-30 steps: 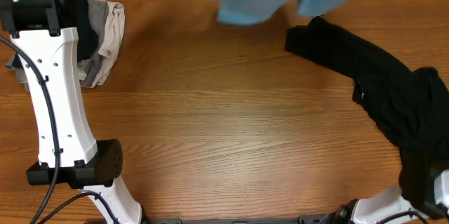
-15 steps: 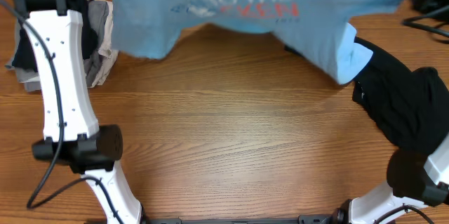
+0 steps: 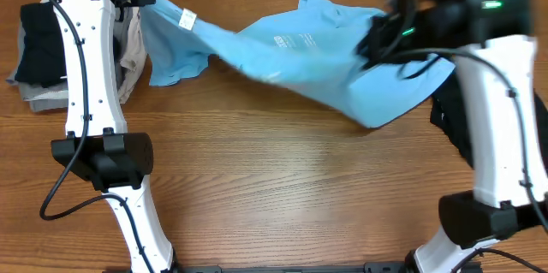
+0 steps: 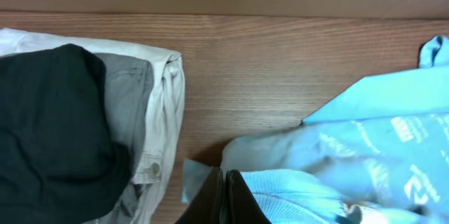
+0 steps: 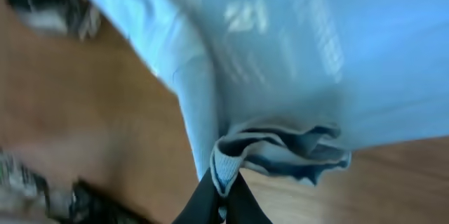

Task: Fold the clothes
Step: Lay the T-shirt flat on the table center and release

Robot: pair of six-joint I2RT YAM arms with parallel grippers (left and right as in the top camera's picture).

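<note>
We held the T-shirt (image 3: 317, 50) over the counter (image 3: 282, 179): left hand (image 4: 224, 180) clamped on its left edge, right hand (image 5: 223, 190) clamped on its right.

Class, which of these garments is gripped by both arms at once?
The light blue T-shirt, pinched by the left gripper and right gripper and stretched between them. The black garment and the folded pile lie on the table, ungripped.
</note>
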